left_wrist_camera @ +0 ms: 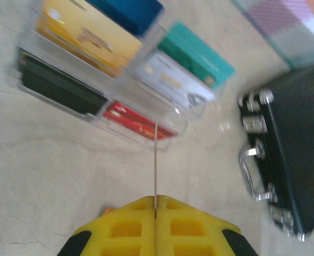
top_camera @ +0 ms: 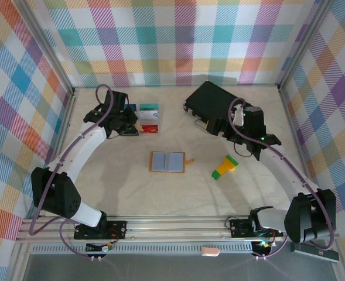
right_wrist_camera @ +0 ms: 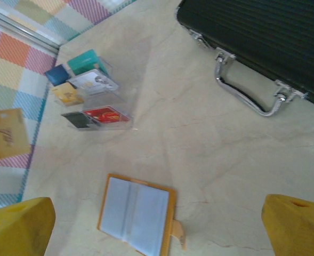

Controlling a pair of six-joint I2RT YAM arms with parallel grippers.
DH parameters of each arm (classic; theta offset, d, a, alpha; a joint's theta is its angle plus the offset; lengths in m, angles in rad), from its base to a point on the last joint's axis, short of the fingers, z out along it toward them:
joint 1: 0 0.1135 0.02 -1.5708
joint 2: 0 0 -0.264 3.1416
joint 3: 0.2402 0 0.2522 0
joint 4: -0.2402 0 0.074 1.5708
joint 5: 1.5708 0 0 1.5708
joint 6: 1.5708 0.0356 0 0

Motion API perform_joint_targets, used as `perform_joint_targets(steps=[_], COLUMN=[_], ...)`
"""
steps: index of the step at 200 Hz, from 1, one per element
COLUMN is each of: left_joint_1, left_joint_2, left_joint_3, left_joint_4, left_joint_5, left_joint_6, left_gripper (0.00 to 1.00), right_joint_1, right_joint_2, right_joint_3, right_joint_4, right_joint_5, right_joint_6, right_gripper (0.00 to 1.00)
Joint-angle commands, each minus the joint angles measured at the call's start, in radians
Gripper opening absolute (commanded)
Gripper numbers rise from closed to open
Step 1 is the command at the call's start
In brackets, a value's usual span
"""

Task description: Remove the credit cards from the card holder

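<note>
No print on the credit cards in the clear tray could be read; all of it was blurred. The left gripper was pinched on a tan card, partly cut off at the frame edge. The right gripper stood wide apart. The card holder lay open mid-table.

Pastel plaid walls enclose a cream marble-look tabletop; light even.

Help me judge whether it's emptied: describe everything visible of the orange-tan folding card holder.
The orange-tan leather-look card holder lies opened flat, inside up, near the middle of the pale marble-look table. Two grey-blue pocket panels meet at a centre fold; a small strap tab sticks out from one edge. No card shows in the pockets. Nothing touches it but the table.
</note>
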Motion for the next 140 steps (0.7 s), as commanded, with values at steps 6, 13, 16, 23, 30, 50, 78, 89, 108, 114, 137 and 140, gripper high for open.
perform_joint_targets(steps=[6, 13, 16, 23, 30, 50, 78, 89, 108, 114, 137, 140], left_joint_1=[-0.029, -0.037, -0.039, -0.048, -0.055, -0.061, -0.060, -0.059, -0.051, -0.047, -0.030, -0.028], left_joint_2=[0.075, 0.092, 0.099, 0.117, 0.131, 0.174, 0.232, 0.250, 0.276, 0.284, 0.310, 0.312], left_joint_3=[0.067, 0.079, 0.084, 0.099, 0.116, 0.153, 0.186, 0.197, 0.212, 0.213, 0.213, 0.213], left_joint_4=[-0.090, -0.079, -0.078, -0.079, -0.090, -0.113, -0.126, -0.128, -0.124, -0.120, -0.122, -0.122], left_joint_5=[-0.208, -0.231, -0.245, -0.280, -0.313, -0.358, -0.377, -0.387, -0.392, -0.393, -0.396, -0.397], left_joint_6=[-0.258, -0.305, -0.328, -0.376, -0.432, -0.578, -0.736, -0.778, -0.811, -0.847, -0.895, -0.901], left_gripper=[0.00, 0.00, 0.00, 0.00, 0.00, 0.00, 0.00, 0.00, 0.00, 0.00, 0.00, 0.00], right_joint_1=[-0.013, -0.014, -0.014, -0.014, -0.015, -0.017, -0.019, -0.019, -0.019, -0.019, -0.019, -0.019], right_joint_2=[-0.018, -0.018, -0.018, -0.019, -0.022, -0.031, -0.033, -0.031, -0.027, -0.026, -0.017, -0.015], right_joint_3=[0.025, 0.028, 0.028, 0.028, 0.028, 0.022, 0.013, 0.009, 0.009, 0.006, 0.005, 0.006], right_joint_4=[-0.061, -0.067, -0.068, -0.071, -0.075, -0.083, -0.085, -0.084, -0.078, -0.075, -0.063, -0.063], right_joint_5=[0.045, 0.047, 0.048, 0.052, 0.062, 0.091, 0.105, 0.099, 0.087, 0.083, 0.066, 0.063], right_joint_6=[-0.086, -0.090, -0.092, -0.098, -0.101, -0.106, -0.105, -0.105, -0.105, -0.106, -0.104, -0.104], right_gripper=[0.99, 0.99, 0.99, 0.99, 0.99, 0.99, 0.99, 0.99, 0.99, 0.99, 0.99, 0.99])
